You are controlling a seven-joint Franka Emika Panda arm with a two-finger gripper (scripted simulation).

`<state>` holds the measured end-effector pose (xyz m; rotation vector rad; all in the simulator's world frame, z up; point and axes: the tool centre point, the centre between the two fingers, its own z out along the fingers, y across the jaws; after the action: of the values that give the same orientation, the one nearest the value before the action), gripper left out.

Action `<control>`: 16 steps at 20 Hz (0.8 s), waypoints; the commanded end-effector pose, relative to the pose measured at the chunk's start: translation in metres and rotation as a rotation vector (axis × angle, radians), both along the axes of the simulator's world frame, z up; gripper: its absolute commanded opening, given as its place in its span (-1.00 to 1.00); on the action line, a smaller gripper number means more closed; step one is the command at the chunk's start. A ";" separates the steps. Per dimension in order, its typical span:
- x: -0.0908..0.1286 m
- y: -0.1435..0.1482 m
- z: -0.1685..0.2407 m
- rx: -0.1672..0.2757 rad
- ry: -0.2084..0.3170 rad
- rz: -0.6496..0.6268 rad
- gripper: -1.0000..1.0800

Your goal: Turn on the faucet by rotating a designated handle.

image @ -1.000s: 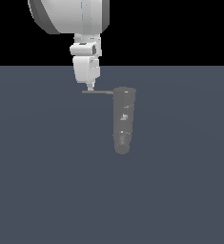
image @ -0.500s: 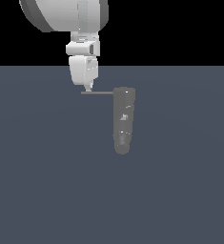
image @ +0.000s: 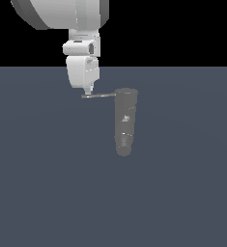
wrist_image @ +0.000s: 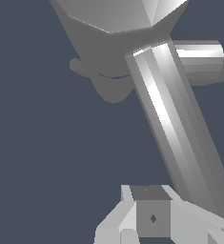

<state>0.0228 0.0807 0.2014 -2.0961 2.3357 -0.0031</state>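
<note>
Faucet task, early stage: we see contact made, turning left.
White gripper (image: 88, 90), opening indiscernible, meets thin dark-grey rod handle (image: 99, 96) beside dull grey tapering faucet post (image: 125, 123).

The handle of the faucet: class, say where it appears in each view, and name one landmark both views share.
Exterior view: the handle juts from the post's top toward the exterior view's left.
Wrist view: it is the long shiny bar running diagonally.
Shared landmark: the gripper at its free end.

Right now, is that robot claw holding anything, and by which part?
Cannot be told. The gripper sits at the free end of the handle, but whether it clasps or merely touches it isn't visible.
</note>
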 end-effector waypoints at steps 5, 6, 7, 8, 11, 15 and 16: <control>-0.022 0.003 0.000 -0.001 0.003 0.003 -1.00; -0.025 0.003 0.000 -0.001 0.003 0.003 -1.00; -0.028 0.003 0.000 -0.001 0.003 0.003 -1.00; -0.031 0.004 0.000 -0.001 0.003 0.003 -1.00; -0.038 0.004 0.000 -0.001 0.003 0.003 -1.00; -0.040 -0.006 0.000 -0.001 0.001 -0.003 -1.00; -0.043 -0.008 0.000 -0.001 0.001 -0.003 -1.00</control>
<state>-0.0159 0.0783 0.2014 -2.0955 2.3342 -0.0034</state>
